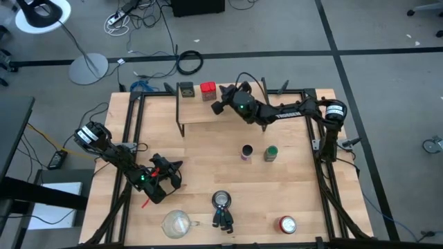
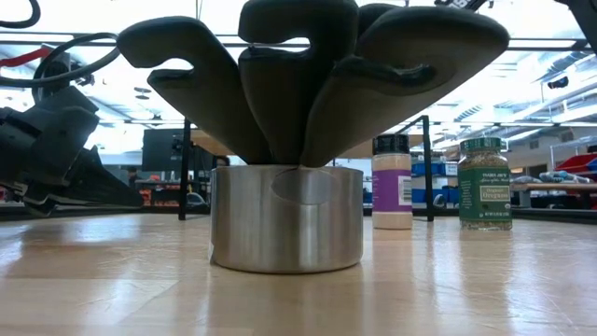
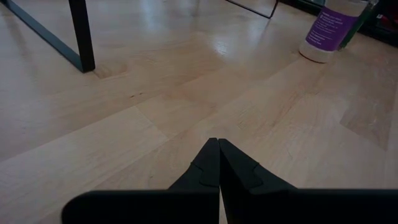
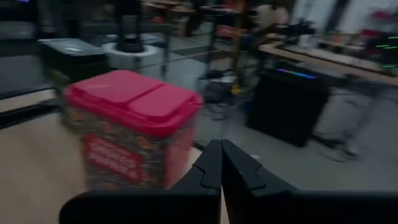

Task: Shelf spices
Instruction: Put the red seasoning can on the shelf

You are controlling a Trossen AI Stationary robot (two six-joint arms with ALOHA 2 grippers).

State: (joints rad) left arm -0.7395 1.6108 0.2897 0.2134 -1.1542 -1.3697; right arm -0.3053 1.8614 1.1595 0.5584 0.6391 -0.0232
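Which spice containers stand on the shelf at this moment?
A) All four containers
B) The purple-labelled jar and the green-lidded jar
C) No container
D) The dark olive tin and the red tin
D: in the high view the dark olive tin and the red tin stand on the shelf, while the purple-labelled jar and the green-lidded jar stand on the table.

Even overhead light fills the room and casts only soft shadows. In the low view, bright ceiling lights wash out the background and a metal cup (image 2: 286, 217) looms sharp, very near the lens. The right wrist view is smeared; the red tin (image 4: 127, 129) looks soft.
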